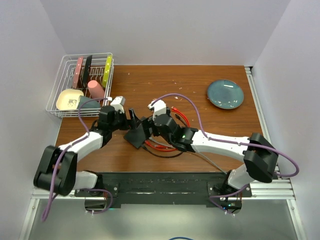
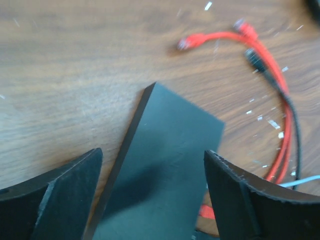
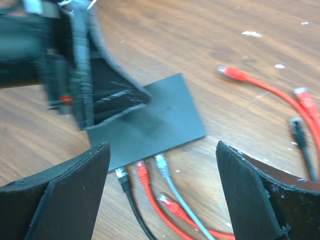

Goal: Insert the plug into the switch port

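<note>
While both arms lean in over the wooden table (image 1: pixel 200 80), the flat black box (image 3: pixel 155 110) lies between them. Left gripper (image 2: pixel 152 156) hangs right above it, jaws wide apart, gripping nothing; right gripper (image 3: pixel 162 146) faces it, jaws just as wide, also empty. Along the box's edge nearest the right gripper, a black plug (image 3: pixel 121 175), a red plug (image 3: pixel 141 172) and a grey plug (image 3: pixel 160 161) sit side by side, butted into it. A loose red plug (image 3: pixel 232 73) lies well apart on the wood.

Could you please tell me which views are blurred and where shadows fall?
Top external: sharp, evenly lit. Left wrist: blurred throughout, a soft shadow across the black box. Right wrist: the left arm's fingers heavily smeared, a red cable soft.
</note>
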`<action>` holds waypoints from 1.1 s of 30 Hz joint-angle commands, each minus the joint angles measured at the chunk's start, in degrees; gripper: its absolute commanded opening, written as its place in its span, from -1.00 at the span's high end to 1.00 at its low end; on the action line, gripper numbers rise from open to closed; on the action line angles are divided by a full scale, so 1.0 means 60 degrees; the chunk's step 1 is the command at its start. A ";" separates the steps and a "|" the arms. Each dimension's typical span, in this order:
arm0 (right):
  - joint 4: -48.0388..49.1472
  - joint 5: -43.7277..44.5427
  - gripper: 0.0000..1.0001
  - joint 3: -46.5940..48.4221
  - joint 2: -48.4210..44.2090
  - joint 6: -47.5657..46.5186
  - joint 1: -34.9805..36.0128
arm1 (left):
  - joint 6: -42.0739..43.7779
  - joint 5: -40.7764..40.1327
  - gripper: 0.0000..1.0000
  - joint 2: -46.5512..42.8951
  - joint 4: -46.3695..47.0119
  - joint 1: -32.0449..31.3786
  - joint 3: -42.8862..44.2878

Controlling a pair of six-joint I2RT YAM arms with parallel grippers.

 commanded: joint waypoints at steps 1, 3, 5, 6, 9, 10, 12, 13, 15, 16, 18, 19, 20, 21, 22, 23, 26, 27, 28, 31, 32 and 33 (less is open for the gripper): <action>-0.0634 0.0987 -0.86 0.0060 -0.0488 0.0322 -0.0127 | -0.0002 -0.0343 -0.89 -0.1473 -0.0417 0.0083 0.0161; -0.0942 0.1002 -0.92 0.0060 -0.0532 0.0409 -0.0360 | -0.0046 -0.0242 -0.96 -0.2086 -0.0476 0.0083 0.0233; -0.1089 0.0885 -0.93 0.0075 -0.0503 0.0454 -0.0551 | -0.0075 -0.0153 -0.98 -0.2440 -0.0593 0.0083 0.0306; -0.1148 0.0783 -0.93 0.0104 -0.0401 0.0425 -0.0799 | -0.0090 -0.0008 -0.99 -0.2746 -0.0637 0.0083 0.0307; -0.1119 0.0460 -0.93 0.0352 0.0051 -0.0028 -0.1196 | -0.0251 0.0227 -1.00 -0.3187 -0.0521 0.0083 0.0263; -0.1133 0.0402 -0.93 0.0629 0.0213 -0.0189 -0.1298 | -0.0251 0.0286 -1.00 -0.3247 -0.0433 0.0083 0.0277; -0.1207 0.0139 -0.92 0.0996 0.0579 -0.0570 -0.1606 | -0.0164 0.0461 -1.00 -0.3291 -0.0505 0.0083 0.0394; -0.1149 -0.0022 -0.92 0.1331 0.0958 -0.0716 -0.1694 | -0.0178 0.0477 -1.00 -0.3306 -0.0621 0.0083 0.0424; -0.1076 -0.0286 -0.91 0.1626 0.1268 -0.1097 -0.1885 | -0.0134 0.0535 -1.00 -0.3320 -0.0710 0.0083 0.0424; -0.0959 -0.0403 -0.91 0.1889 0.1647 -0.1229 -0.1943 | -0.0149 0.0550 -1.00 -0.3335 -0.0580 0.0083 0.0366; -0.0914 -0.0652 -0.91 0.2183 0.2058 -0.1581 -0.2104 | -0.0091 0.0507 -1.00 -0.3307 -0.0476 0.0083 0.0306; -0.0899 -0.0726 -0.91 0.2503 0.2264 -0.1713 -0.2148 | -0.0018 0.0448 -1.00 -0.3292 -0.0679 0.0083 0.0394; -0.0986 -0.0756 -0.92 0.2724 0.2744 -0.1903 -0.2250 | 0.0056 0.0419 -1.00 -0.3233 -0.0826 0.0083 0.0583; -0.1118 -0.0814 -0.92 0.2973 0.2996 -0.1977 -0.2309 | 0.0143 0.0404 -1.00 -0.3175 -0.0943 0.0083 0.0643; -0.1322 -0.0887 -0.93 0.3367 0.3216 -0.2065 -0.2368 | 0.0159 0.0418 -1.00 -0.3189 -0.0974 0.0083 0.0658; -0.1353 -0.0960 -0.94 0.3516 0.3624 -0.2225 -0.2470 | 0.0144 0.0433 -1.00 -0.3203 -0.0901 0.0083 0.0557; -0.1353 -0.1239 -0.96 0.3926 0.4299 -0.2475 -0.2646 | 0.0173 0.0433 -1.00 -0.3145 -0.0535 0.0083 0.0453; -0.1484 -0.1254 -0.96 0.4145 0.4476 -0.2519 -0.2690 | 0.0231 0.0418 -1.00 -0.2985 -0.0622 0.0083 0.0555; -0.1485 -0.1283 -0.96 0.4205 0.4623 -0.2520 -0.2734 | 0.0276 0.0418 -1.00 -0.2911 -0.0811 0.0083 0.0686; -0.1544 -0.1415 -0.97 0.4469 0.5092 -0.2593 -0.2867 | 0.0276 0.0492 -1.00 -0.2735 -0.0551 0.0083 0.0528; -0.1544 -0.1401 -0.97 0.4513 0.5194 -0.2651 -0.2925 | 0.0218 0.0506 -1.00 -0.2662 -0.0433 0.0083 0.0454; -0.1486 -0.1372 -0.97 0.4557 0.5311 -0.2652 -0.2954 | 0.0246 0.0506 -1.00 -0.2618 -0.0359 0.0083 0.0439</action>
